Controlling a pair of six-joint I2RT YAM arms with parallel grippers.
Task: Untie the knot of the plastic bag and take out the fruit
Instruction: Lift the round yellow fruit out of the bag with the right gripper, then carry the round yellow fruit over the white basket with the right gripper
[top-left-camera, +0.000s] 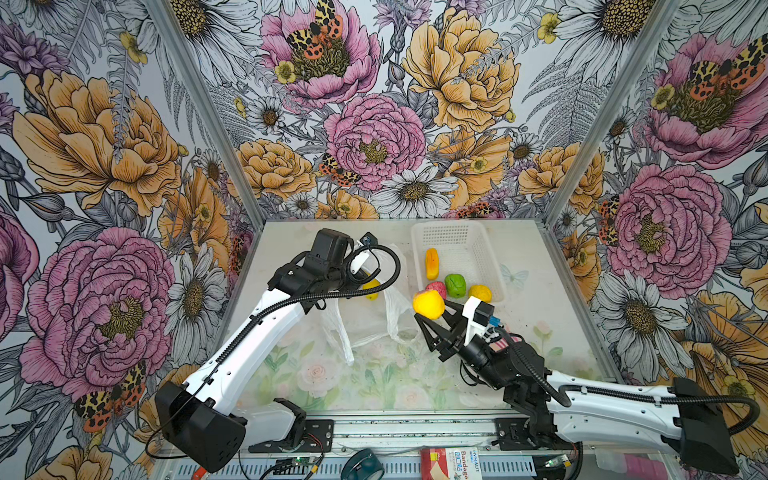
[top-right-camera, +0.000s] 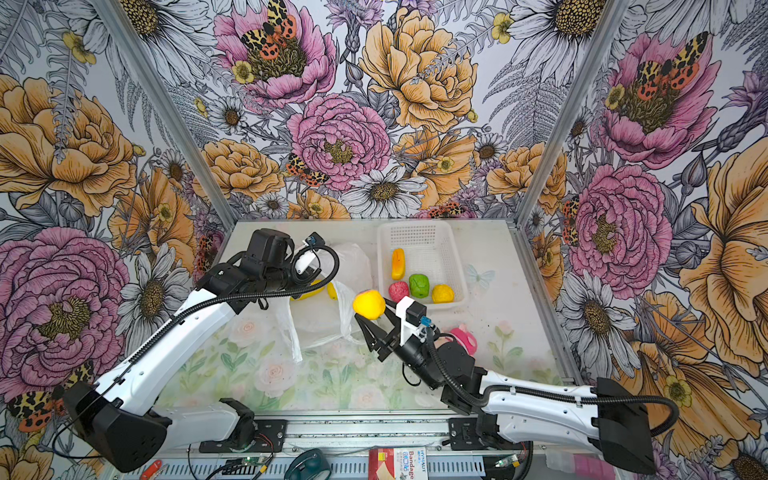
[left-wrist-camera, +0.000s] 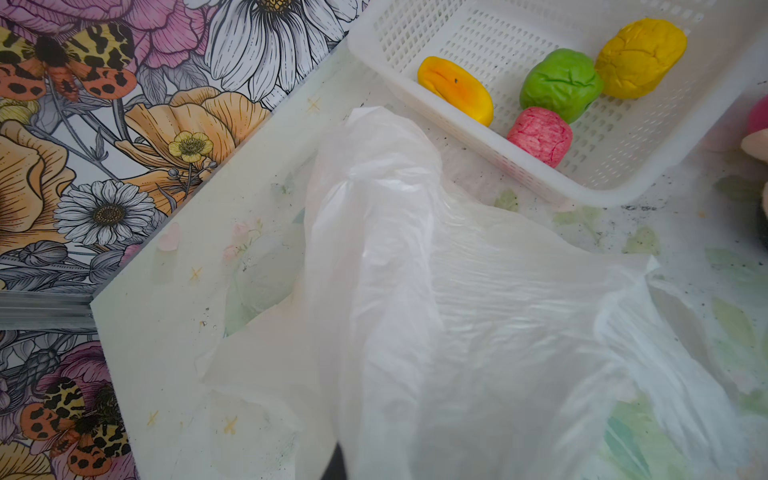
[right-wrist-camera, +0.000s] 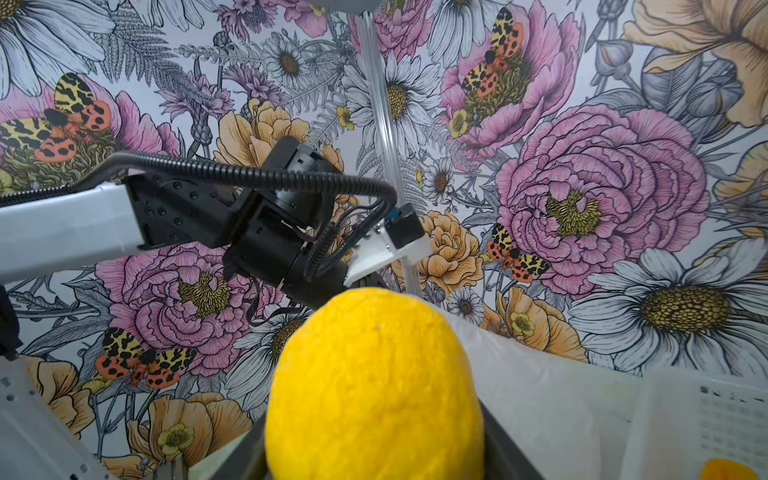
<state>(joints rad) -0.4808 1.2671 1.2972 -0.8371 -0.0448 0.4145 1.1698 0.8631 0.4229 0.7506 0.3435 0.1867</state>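
Evidently light and squashy, the yellow fruit (top-left-camera: 428, 302) sits clamped across its middle in the right gripper (top-left-camera: 432, 311), aloft beside the basket (top-left-camera: 453, 226); the left gripper pinches the flimsy plastic bag (top-left-camera: 370, 320).

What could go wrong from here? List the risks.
The yellow fruit sits at the tips of the right jaws; being round, it may slip before reaching the basket.
The basket's near end is crowded; a drop there could bounce out.
The left jaws are shut on the thin plastic bag; it may tear or spill the fruit left inside.
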